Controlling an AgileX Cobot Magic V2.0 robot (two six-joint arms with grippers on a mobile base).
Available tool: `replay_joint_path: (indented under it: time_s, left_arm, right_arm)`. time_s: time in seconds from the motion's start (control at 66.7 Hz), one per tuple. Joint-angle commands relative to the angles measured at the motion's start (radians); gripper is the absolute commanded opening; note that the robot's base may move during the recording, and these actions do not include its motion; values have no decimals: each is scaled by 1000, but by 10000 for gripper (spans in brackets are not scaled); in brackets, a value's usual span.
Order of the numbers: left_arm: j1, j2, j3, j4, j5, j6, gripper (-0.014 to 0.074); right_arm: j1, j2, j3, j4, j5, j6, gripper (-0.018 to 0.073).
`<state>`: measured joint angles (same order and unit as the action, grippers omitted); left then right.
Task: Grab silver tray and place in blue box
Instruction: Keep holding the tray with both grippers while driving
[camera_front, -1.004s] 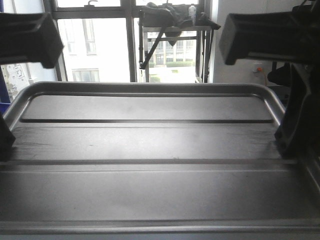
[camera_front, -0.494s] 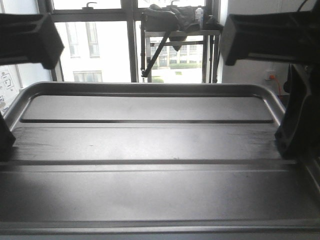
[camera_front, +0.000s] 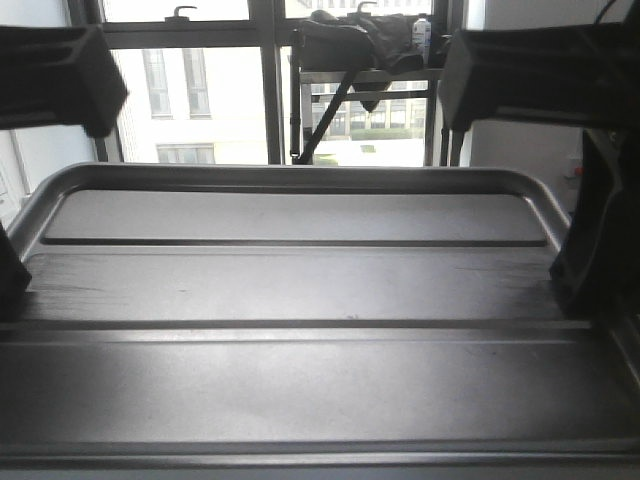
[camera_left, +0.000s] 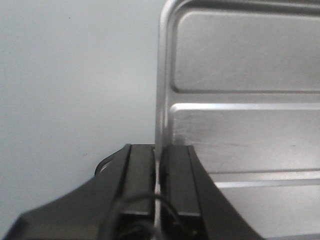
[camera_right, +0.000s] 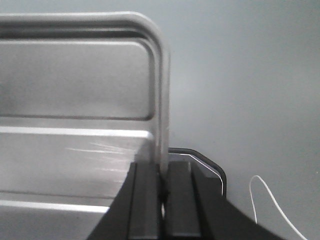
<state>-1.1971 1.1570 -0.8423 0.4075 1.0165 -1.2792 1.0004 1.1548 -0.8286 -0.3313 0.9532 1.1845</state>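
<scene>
- The left gripper (camera_left: 158, 156) is pinching the left rim of the silver tray (camera_front: 300, 280). One finger sits outside the flared edge and one inside the sunken bottom, with the thin metal between the pads.
- The right gripper (camera_right: 161, 172) clamps the opposite rim the same way, with the rim upright between its two fingers.
- The tray spans the gap between the two arms and looks roughly level. It fills the lower part of the front view, its two long ridges running side to side.
- No counter edge or corner shows in any view. Below each wrist there is a plain grey surface (camera_left: 75, 75), out of focus, and a black, round-cornered object partly under the tray, so I judge the tray to be lifted and carried.
- A thin white cable (camera_right: 272, 200) lies on that surface beside the right arm.
- Beyond the far rim are a window (camera_front: 200, 100) and a rack with a dark bag (camera_front: 350, 40).
- The blue box is not in view, so how close the tray is to it cannot be told.
- Risks, as I judge them:
  - Each grip holds only a narrow strip of smooth metal, so a jerk could let the rim slide out of the pads.
  - If the arms drift apart, come together or change height unevenly, the tray could twist, tip or pull free on one side.
  - The tray hides what lies beneath it in the front view, so a lowering aimed off-centre could catch a corner on the box's thick rim.
</scene>
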Motion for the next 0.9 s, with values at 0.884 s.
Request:
replay_joint_path:
  time_s: [0.884]
  left_arm:
    - [-9,-23,-28,32,-25,-11,-6]
  right_arm:
    - [3,-21,-26,-37,-30,-2,54]
